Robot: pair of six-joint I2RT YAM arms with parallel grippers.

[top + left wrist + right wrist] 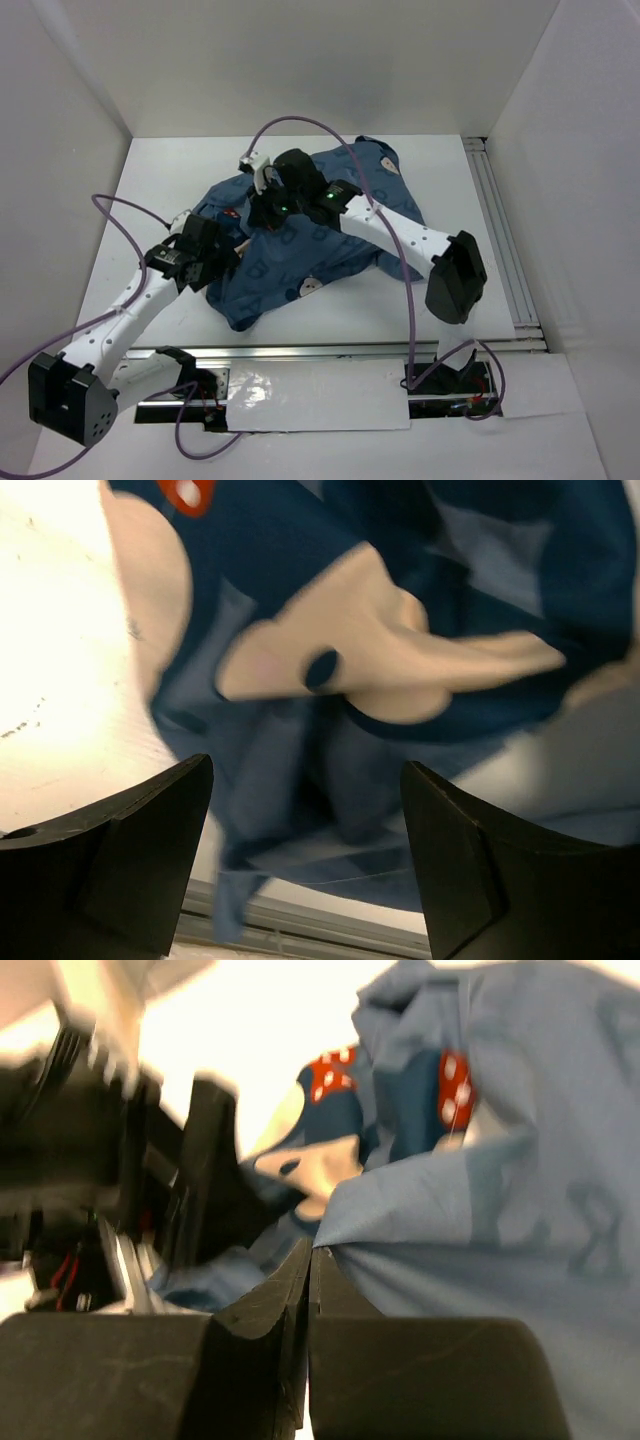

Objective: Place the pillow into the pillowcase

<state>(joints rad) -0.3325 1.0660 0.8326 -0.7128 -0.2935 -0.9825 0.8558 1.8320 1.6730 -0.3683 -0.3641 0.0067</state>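
Where it lies crumpled in soft, lumpy folds on the smooth white tabletop, the denim-blue pillowcase shows cream mouse faces and red polka-dot bows. At its left edge the left gripper holds its blunt black fingers spread wide above the cloth. Over its far-left part the right gripper has its fingers pressed together, pinching a peaked fold of the thin fabric.
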